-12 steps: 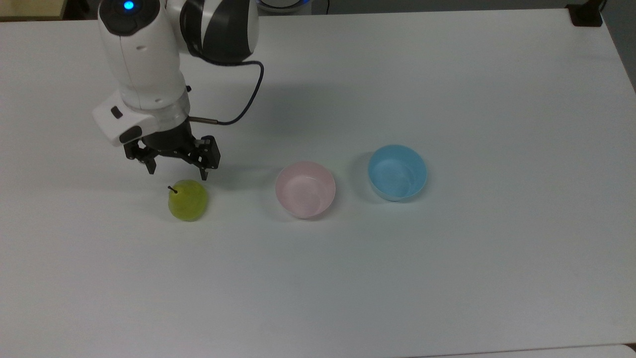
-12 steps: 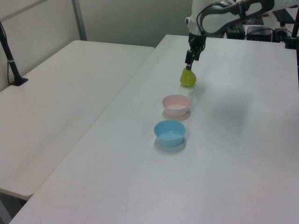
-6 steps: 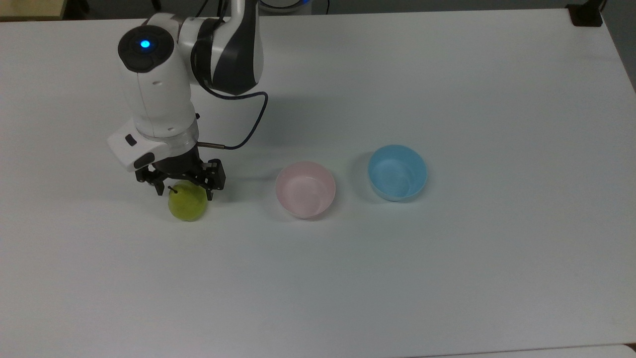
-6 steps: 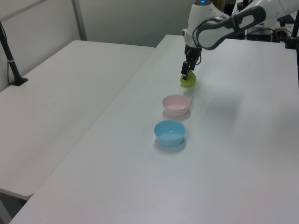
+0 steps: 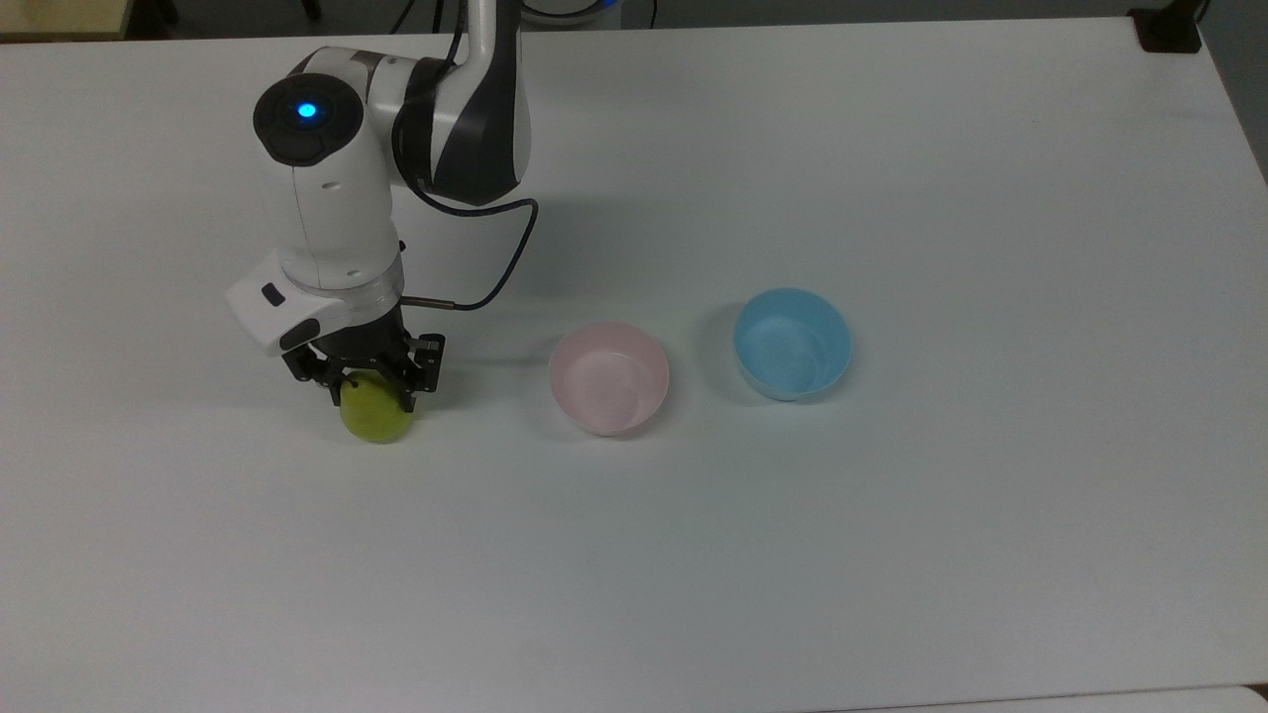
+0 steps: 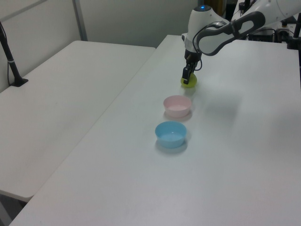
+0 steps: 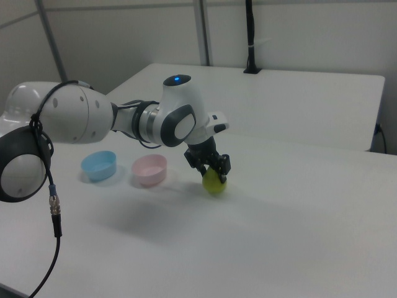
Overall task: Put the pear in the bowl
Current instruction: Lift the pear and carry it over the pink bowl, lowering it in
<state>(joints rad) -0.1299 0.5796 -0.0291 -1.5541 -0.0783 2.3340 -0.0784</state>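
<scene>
The yellow-green pear (image 5: 377,424) rests on the white table at the top view's left, its stem and top hidden under my gripper (image 5: 371,398). My gripper has come down over the pear from above and its two black fingers press in on the pear's sides. In the right view the pear (image 7: 214,184) sits under the gripper (image 7: 214,167); in the left view the pear (image 6: 189,84) lies beyond the bowls. The pale pink bowl (image 5: 608,377) stands empty to the pear's right in the top view.
A light blue bowl (image 5: 792,344) stands empty just right of the pink one in the top view. A dark cable loops off the wrist towards the pink bowl. The white table (image 5: 892,555) stretches wide on all sides. A second table stands at the left view's left.
The gripper has dropped from above and behind the pear down over it, and its fingers have drawn closer together around the pear. The bowls have not moved.
</scene>
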